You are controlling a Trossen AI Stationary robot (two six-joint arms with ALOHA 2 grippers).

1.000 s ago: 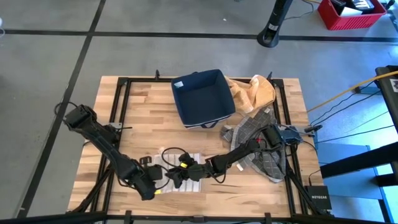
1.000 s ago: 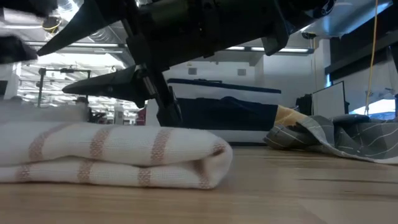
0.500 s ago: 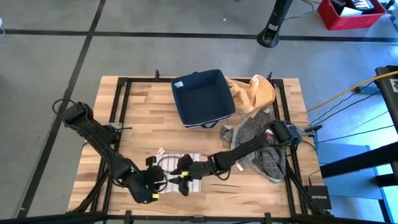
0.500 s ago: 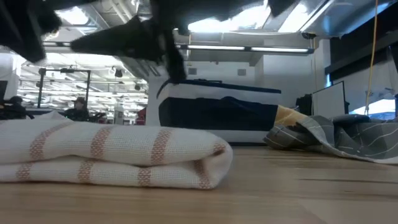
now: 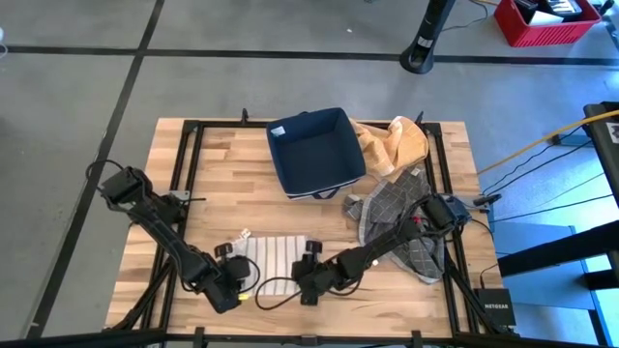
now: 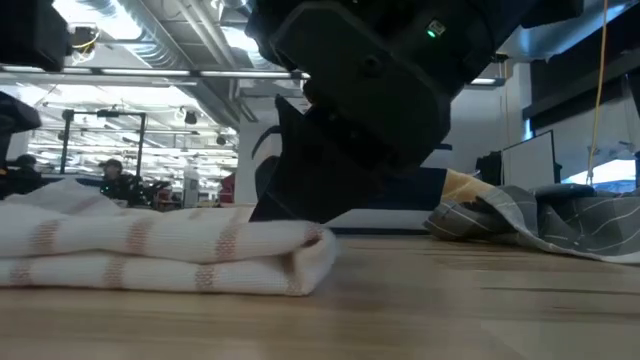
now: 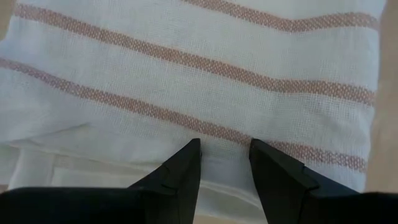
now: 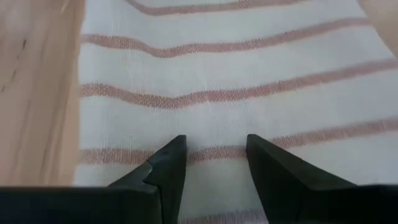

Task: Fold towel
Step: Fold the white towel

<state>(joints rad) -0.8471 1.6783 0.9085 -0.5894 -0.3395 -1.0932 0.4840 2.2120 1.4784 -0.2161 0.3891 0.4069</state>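
Left arm: reaches from the bench's left edge toward the front edge, its wrist low over the wood.
Left gripper (image 5: 232,282): at the left end of the folded towel near the front edge — fingers (image 7: 186,163) parted with a narrow gap, tips resting on the cloth, nothing clamped between them.
Striped towel (image 5: 274,260): white with thin reddish-brown stripes, folded into a flat layered rectangle, lying on the bench (image 5: 222,184) near the middle of the front edge, between the two grippers; in the low view its rounded fold faces right.
Right gripper (image 5: 308,280): at the towel's right end, close to the front edge — fingers (image 8: 171,163) likewise apart, tips on the striped cloth, holding nothing.
Navy bin (image 5: 315,153): open fabric box near the middle of the back edge, tilted a little askew.
Tan cloth (image 5: 392,143): crumpled beside the bin, toward the back right corner.
Grey checked cloth (image 5: 401,217): heaped along the right edge, partly under the right arm.
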